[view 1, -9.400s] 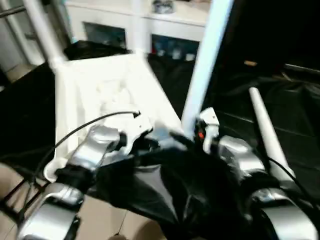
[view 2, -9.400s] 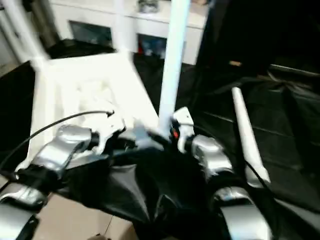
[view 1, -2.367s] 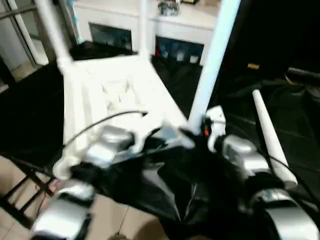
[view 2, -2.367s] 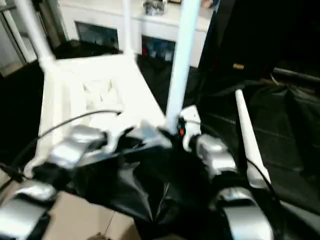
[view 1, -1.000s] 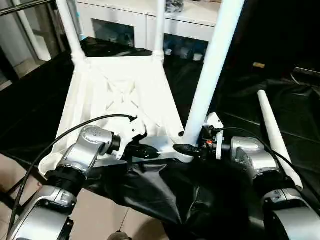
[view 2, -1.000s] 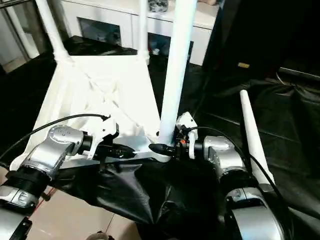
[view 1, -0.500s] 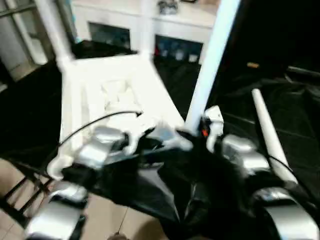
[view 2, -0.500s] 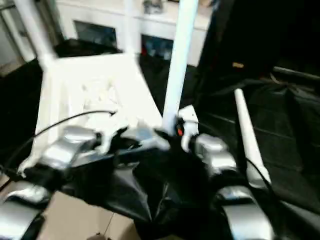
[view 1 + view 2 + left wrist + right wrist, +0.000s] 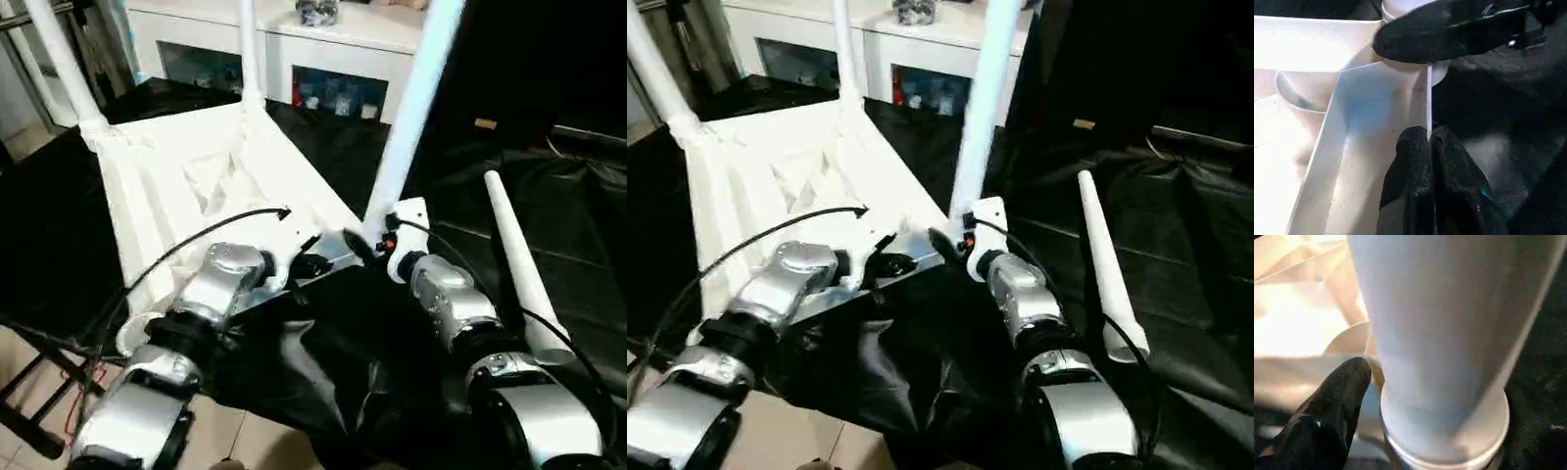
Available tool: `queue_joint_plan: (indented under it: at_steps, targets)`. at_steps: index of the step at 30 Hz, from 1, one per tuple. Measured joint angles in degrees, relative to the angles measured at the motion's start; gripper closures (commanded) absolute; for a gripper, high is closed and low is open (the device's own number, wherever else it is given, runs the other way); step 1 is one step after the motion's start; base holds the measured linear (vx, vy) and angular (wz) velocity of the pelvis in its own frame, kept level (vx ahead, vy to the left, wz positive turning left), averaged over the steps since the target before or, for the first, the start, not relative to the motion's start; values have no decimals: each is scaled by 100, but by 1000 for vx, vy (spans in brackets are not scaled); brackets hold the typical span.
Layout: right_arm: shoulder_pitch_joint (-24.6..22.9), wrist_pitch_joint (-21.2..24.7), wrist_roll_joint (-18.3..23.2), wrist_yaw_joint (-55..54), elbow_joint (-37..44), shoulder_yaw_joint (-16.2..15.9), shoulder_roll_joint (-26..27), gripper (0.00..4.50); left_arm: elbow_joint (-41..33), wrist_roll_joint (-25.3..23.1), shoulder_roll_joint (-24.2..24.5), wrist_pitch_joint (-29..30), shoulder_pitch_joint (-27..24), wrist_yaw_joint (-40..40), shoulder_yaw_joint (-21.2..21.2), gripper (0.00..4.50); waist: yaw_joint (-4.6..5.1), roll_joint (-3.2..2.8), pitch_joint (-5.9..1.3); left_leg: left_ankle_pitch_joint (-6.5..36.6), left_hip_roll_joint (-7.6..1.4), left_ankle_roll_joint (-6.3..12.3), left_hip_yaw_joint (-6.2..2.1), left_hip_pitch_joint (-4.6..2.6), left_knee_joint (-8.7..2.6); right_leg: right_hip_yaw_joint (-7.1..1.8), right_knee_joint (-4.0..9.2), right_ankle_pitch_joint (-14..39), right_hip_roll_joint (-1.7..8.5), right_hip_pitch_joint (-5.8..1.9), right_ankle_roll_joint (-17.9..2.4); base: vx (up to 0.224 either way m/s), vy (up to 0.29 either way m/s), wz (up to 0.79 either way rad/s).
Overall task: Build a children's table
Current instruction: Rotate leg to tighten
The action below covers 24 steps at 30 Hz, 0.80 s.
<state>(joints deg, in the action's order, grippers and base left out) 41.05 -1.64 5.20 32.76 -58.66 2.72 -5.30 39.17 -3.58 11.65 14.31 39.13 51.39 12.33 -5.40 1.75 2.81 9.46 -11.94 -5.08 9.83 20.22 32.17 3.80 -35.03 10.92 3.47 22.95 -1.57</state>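
Nearest the camera, two silver forearms reach forward over black sheeting (image 9: 323, 362) that covers the table. The left gripper (image 9: 1428, 139) has its jaws pressed together on the thin near rim of the tabletop (image 9: 186, 186), which lies upside down with its ribbed underside up. The right gripper (image 9: 355, 247) sits at the base of the near right leg (image 9: 407, 117), one black finger (image 9: 1334, 401) just beside the round socket; whether its jaws grip the leg cannot be told. That leg stands upright in its corner socket. Two more legs (image 9: 54, 59) rise from the far corners. A fourth, loose leg (image 9: 519, 264) lies on the sheeting to the right. Beyond stands a white cabinet (image 9: 323, 49).
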Motion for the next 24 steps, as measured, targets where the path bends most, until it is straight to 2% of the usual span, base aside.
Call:
queue_joint_plan:
  at_steps: [5, 12, 16, 24]
  targets:
    - [-164, -98, 12, 1155, 170, -117, -309, 66, -132, 57, 267, -144, -104, 500, 32, 450, -9, 1, 2, 0, -1, 2, 0, 14, 2, 5, 2, 1, 0, 7, -1, 0, 0, 0]
    - [-416, 90, 145, 2903, 642, -503, -793, 66, -501, 282, 718, -194, -339, 1513, 149, 450, -141, 6, 8, 2, -5, 5, 1, 32, 10, 12, 1, 2, 0, 15, -3, 0, 0, 0]
    - [-463, 174, 169, 3314, 763, -582, -829, 66, -658, 378, 878, -186, -444, 1837, 201, 450, -190, 7, 9, 2, -5, 5, 0, 34, 19, 11, 0, 1, 2, 14, -3, 0, 0, 0]
    - [-665, 479, 271, 3662, 1143, -662, -942, 142, -890, 397, 1000, -165, -572, 2113, 253, 450, -270, 10, 11, 2, -6, 5, 0, 33, 18, 11, -1, 1, 0, 15, -3, 0, 0, 0]
